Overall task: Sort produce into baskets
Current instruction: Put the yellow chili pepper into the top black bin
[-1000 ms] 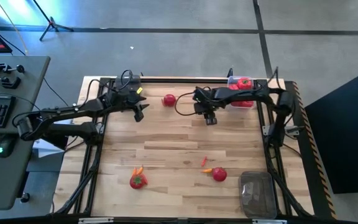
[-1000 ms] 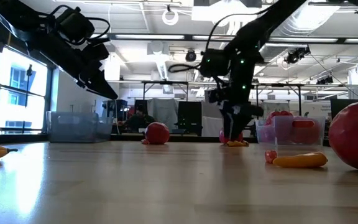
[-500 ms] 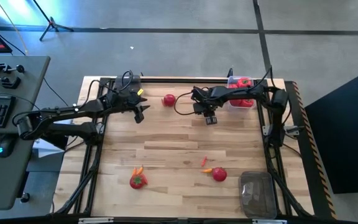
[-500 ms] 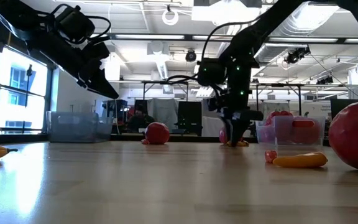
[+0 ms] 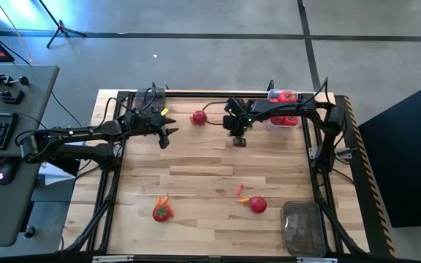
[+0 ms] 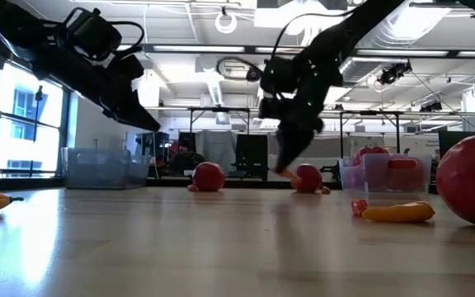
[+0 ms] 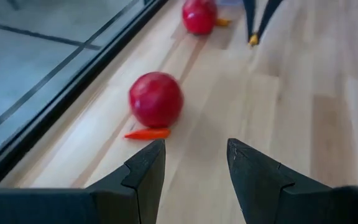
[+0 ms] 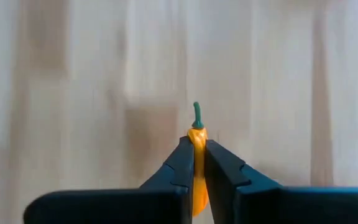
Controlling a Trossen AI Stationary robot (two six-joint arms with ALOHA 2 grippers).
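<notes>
My right gripper (image 5: 237, 139) is at the table's far middle, shut on a small orange pepper-like piece (image 8: 197, 134) with a green stem (image 8: 197, 115). Behind it lie a red tomato (image 6: 308, 177) and another orange piece (image 6: 324, 190). My left gripper (image 7: 194, 155) hovers open at the far left, pointing at a second red tomato (image 7: 156, 99) with a thin orange carrot piece (image 7: 148, 133) on the table beside it. A basket (image 5: 283, 109) holding red produce stands at the far right. My right gripper pinches the orange piece's body (image 8: 197, 186) between its two fingers. The piece lies along the fingers, and its top and green stem stick out past the fingertips (image 8: 185, 149). The fingers slant steeply down, and the piece hangs just clear of the table (image 6: 285, 172).
Near the front edge lie a tomato (image 5: 162, 212) with a carrot piece (image 5: 163, 199), and another tomato (image 5: 258, 205) with small orange and red bits (image 5: 241, 194). One basket (image 5: 302, 228) stands at the near right corner, another (image 6: 97, 169) at the far left.
My right gripper has shut on the orange piece, rolled and tipped its wrist, and shifted a little toward the table's left, raising the piece slightly off the wood. The tomato behind it shows again in the low view.
</notes>
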